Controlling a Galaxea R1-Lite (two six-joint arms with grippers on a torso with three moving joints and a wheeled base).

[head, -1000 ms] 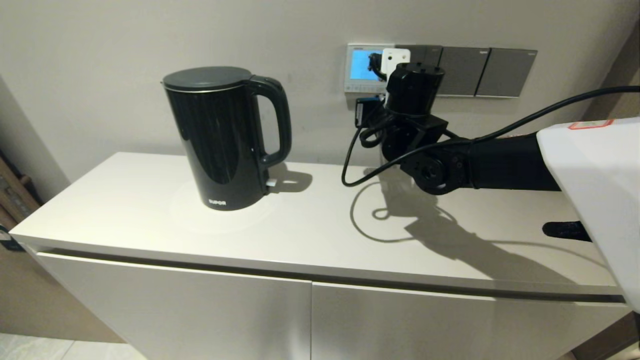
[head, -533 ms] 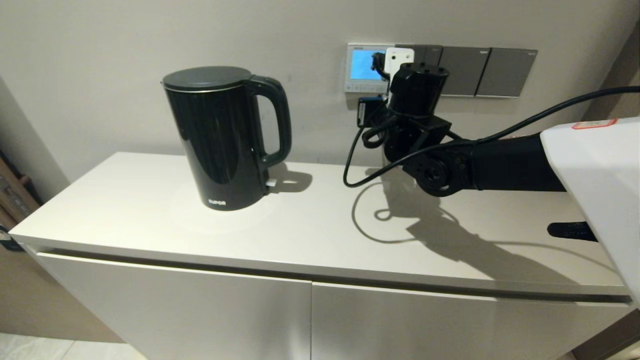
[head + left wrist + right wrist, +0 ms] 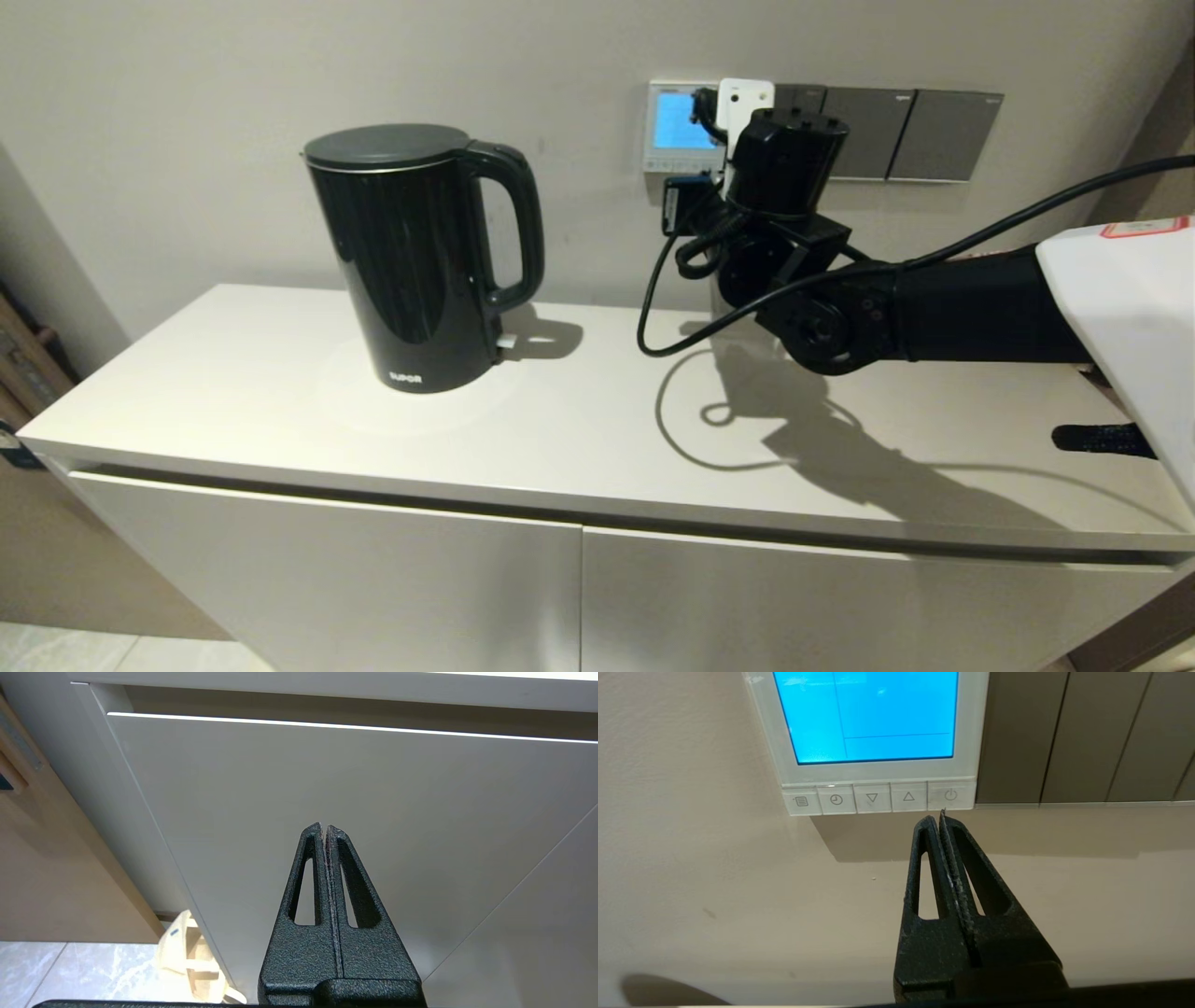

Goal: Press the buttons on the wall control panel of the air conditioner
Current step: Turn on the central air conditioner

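Fingers pressed together, our right gripper (image 3: 937, 817) points at the wall just under the row of buttons (image 3: 879, 798), its tip near the power button (image 3: 951, 795); the control panel (image 3: 878, 772) hangs on the wall above the cabinet (image 3: 560, 411), its screen lit blue, beside the grey switches (image 3: 1083, 737); our left gripper (image 3: 324, 830), fingers closed on nothing, sits low by the cabinet door (image 3: 327, 788); a black kettle (image 3: 415, 257) stands well left.

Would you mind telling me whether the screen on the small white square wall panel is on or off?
On: the white wall control panel's rectangular screen glows bright blue, in the head view too.
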